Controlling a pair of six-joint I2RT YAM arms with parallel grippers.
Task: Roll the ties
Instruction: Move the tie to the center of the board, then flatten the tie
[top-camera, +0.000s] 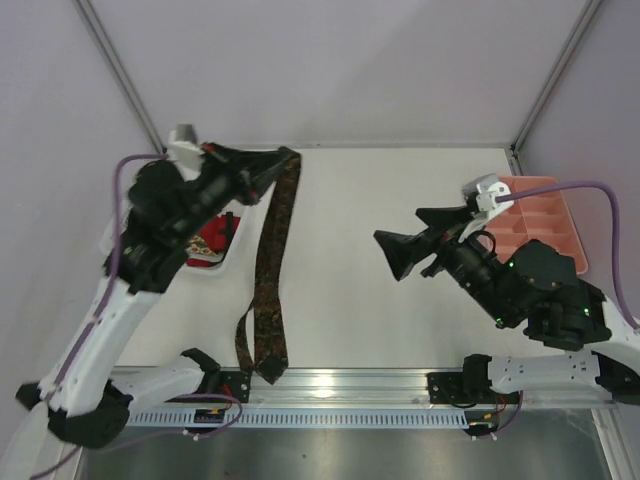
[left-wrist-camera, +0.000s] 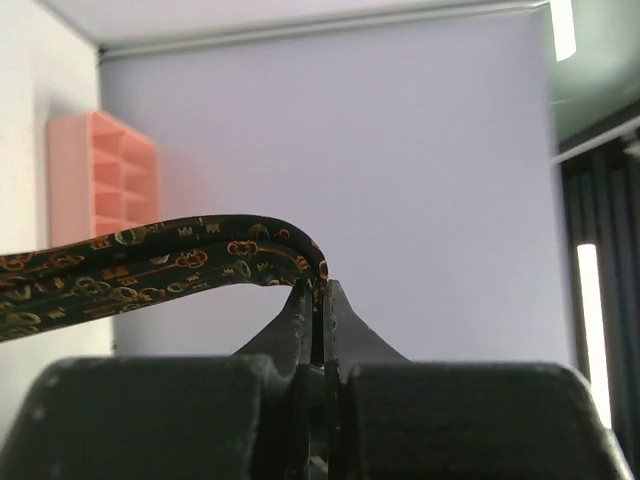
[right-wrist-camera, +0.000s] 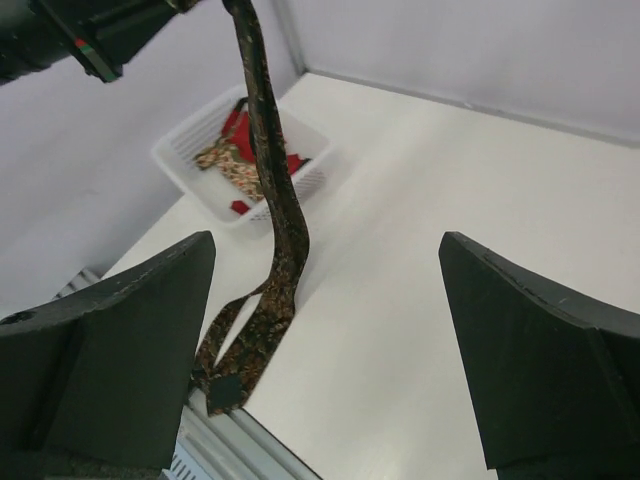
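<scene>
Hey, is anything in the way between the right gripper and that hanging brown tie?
Nothing visible. Only bare table lies between the open right gripper and the brown tie hanging from the shut left gripper; the white basket sits beyond the tie.

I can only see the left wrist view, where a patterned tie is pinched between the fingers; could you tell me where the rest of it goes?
Observer: The dark patterned tie drapes from the left gripper down onto the table; both its ends lie by the near edge.
Operator: Thank you. Is the other arm helping?
Observer: No, the right gripper is open, empty and well apart from it.
Operator: And where are the other ties?
Observer: A red tie and a floral tie lie in a white basket on the table's left side.
</scene>
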